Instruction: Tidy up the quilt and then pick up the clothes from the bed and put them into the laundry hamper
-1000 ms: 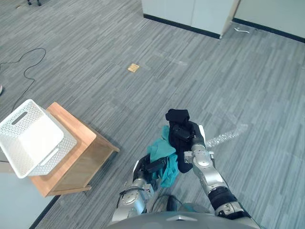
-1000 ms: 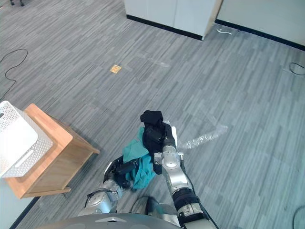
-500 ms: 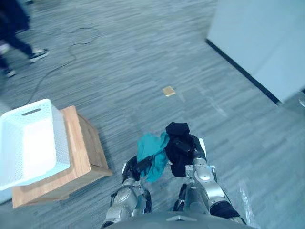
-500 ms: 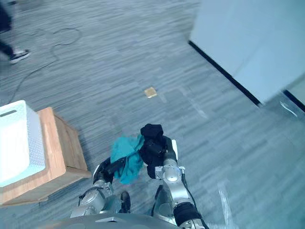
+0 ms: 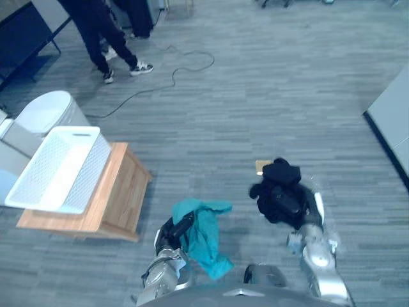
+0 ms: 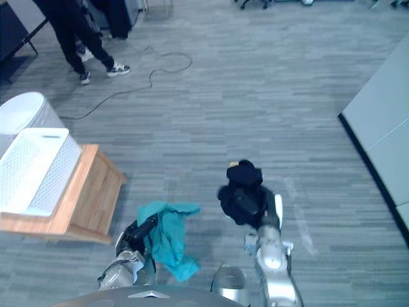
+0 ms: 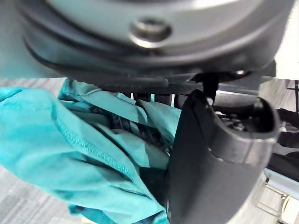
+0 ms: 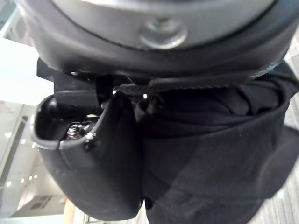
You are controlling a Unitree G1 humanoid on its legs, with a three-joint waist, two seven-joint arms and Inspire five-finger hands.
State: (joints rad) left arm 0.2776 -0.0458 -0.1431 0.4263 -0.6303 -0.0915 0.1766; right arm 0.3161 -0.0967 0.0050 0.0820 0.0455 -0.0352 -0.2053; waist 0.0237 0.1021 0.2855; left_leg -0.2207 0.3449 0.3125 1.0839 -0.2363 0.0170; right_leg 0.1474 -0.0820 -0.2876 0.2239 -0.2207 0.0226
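The left hand [image 5: 178, 229] clenches a teal garment [image 5: 206, 238], the right hand [image 5: 289, 203] grips a black garment [image 5: 277, 180], and the white hamper [image 5: 59, 167] sits well off beyond the left hand.

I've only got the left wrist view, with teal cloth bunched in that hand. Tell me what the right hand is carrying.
Observer: The right hand is curled round a bundled black garment.
Operator: Now give me the hamper's place.
Observer: The white perforated plastic laundry hamper sits on a low wooden table, ahead and to the robot's left of the left hand with its teal garment.
Operator: Report anyone nearby.
Observer: A person's legs in dark trousers stand beyond the hamper.
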